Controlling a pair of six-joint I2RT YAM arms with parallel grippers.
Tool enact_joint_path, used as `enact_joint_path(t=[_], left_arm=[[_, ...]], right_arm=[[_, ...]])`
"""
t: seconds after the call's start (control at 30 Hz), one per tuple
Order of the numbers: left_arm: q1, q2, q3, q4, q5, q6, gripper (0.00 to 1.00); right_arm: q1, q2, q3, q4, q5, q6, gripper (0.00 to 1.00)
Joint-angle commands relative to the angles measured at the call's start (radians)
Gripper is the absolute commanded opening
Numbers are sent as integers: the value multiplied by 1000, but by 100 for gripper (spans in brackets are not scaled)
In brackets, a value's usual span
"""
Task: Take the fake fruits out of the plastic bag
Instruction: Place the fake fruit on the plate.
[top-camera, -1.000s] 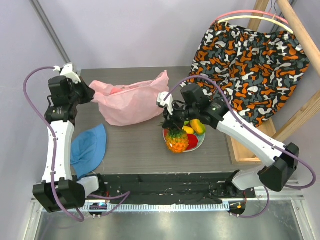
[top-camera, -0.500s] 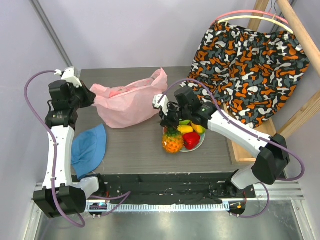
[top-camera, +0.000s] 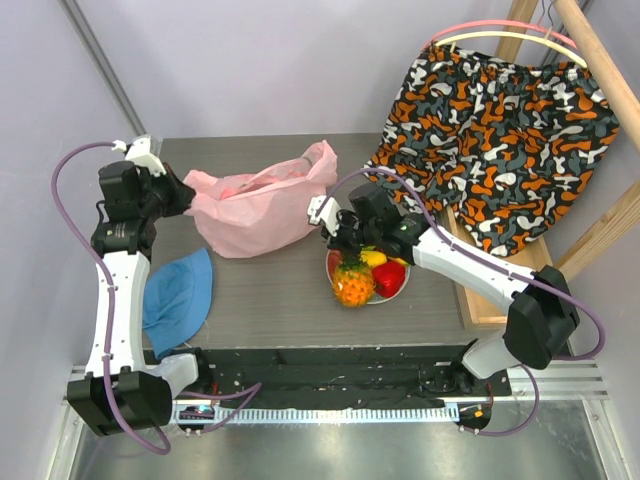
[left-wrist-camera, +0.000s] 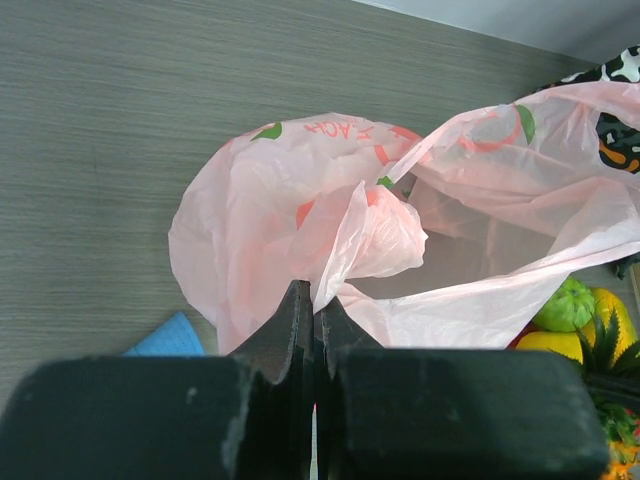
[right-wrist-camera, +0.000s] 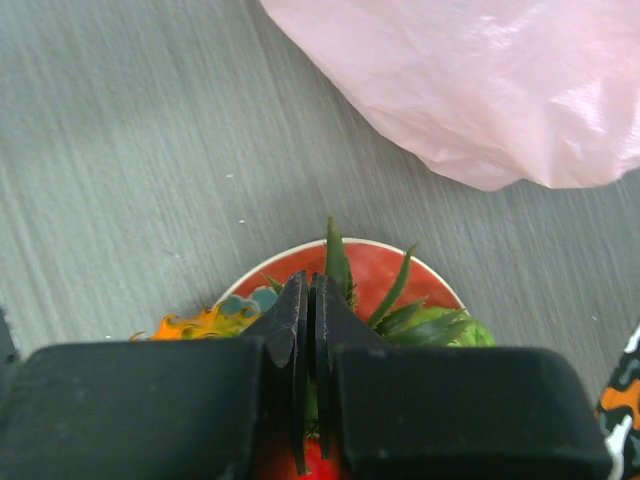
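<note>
On the red floral plate (right-wrist-camera: 425, 280) at the right of the grey surface (top-camera: 260, 290), the glossy orange-yellow plastic pineapple with a green crown (top-camera: 352, 287) has just been brought down beside the red and yellow pieces. The right gripper (right-wrist-camera: 306, 300) is closed tight on its crown leaves. The left gripper (left-wrist-camera: 314, 300) is pinched shut on a fold of the thin translucent pink plastic bag (top-camera: 255, 210), far left. Letting go looks due next. Whether fruit remains inside the bag is unclear.
</note>
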Motion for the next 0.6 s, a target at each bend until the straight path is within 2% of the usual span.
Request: enact_joint_path(t=[0.0, 0.07, 0.17, 0.27, 0.37, 0.57], left_arm=[[8, -4, 0, 22, 31, -8, 0], [8, -1, -4, 22, 35, -9, 0], [8, -2, -13, 27, 48, -15, 0], [8, -4, -20, 35, 51, -20, 0], [8, -4, -19, 36, 52, -17, 0], [6, -4, -31, 47, 58, -25, 0]], right_arm=[[-1, -1, -17, 87, 79, -1, 1], [-1, 3, -23, 105, 101, -1, 2], [-1, 16, -27, 107, 119, -6, 10], [0, 13, -24, 116, 119, 8, 9], [0, -1, -11, 127, 107, 30, 1], [2, -1, 0, 128, 139, 2, 1]])
